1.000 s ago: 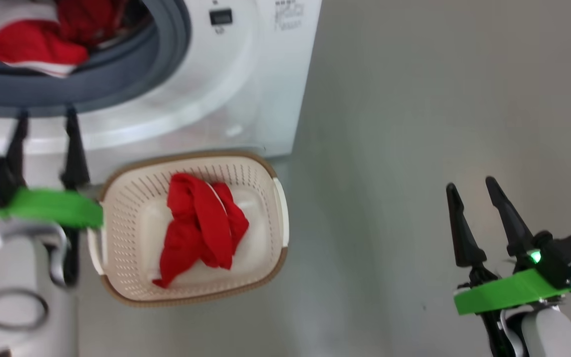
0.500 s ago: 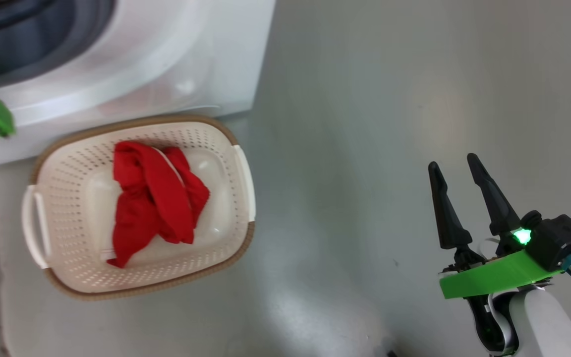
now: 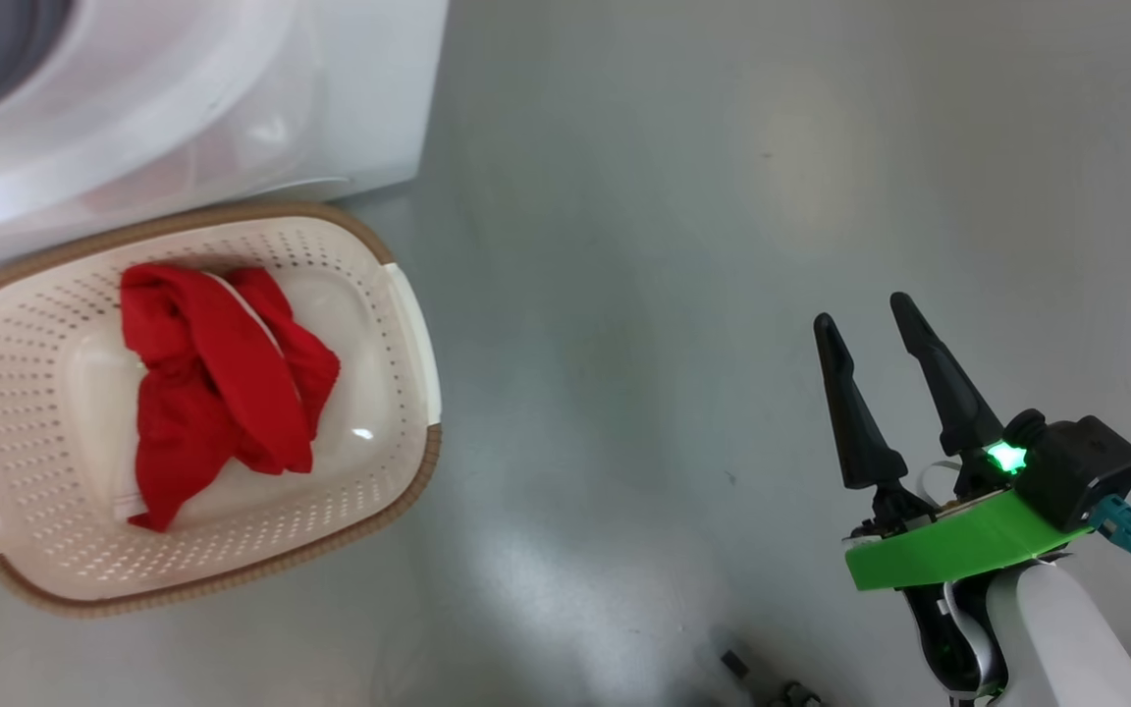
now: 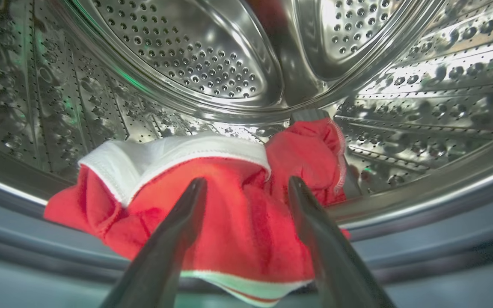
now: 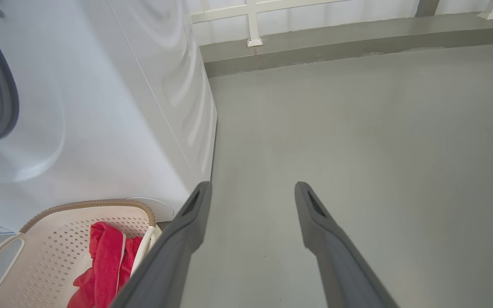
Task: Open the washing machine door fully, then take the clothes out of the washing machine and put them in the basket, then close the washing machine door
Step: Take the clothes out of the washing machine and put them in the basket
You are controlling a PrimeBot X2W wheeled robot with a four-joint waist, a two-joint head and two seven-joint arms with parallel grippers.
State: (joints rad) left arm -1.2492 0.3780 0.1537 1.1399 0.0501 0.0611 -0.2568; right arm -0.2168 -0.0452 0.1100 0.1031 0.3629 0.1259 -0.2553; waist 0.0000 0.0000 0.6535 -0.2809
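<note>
The left hand (image 4: 246, 182), fingers spread, points into the steel drum (image 4: 212, 55) at a red garment with white trim (image 4: 238, 222), centre frame. Another red garment (image 3: 222, 383) lies in the cream basket (image 3: 232, 545), left, beside the washing machine (image 3: 359, 98). The right hand (image 3: 862, 311), spread and empty, hovers lower right.

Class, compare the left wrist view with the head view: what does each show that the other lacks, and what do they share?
Left wrist view: the steel perforated drum, the grey seal, and a red garment with white trim lying at the drum's front, before the open left gripper.
Head view: the basket on the grey floor holding a second red garment, and the open right gripper.
Shared: the washing machine, inside in one, white front in the other, and red clothes.
</note>
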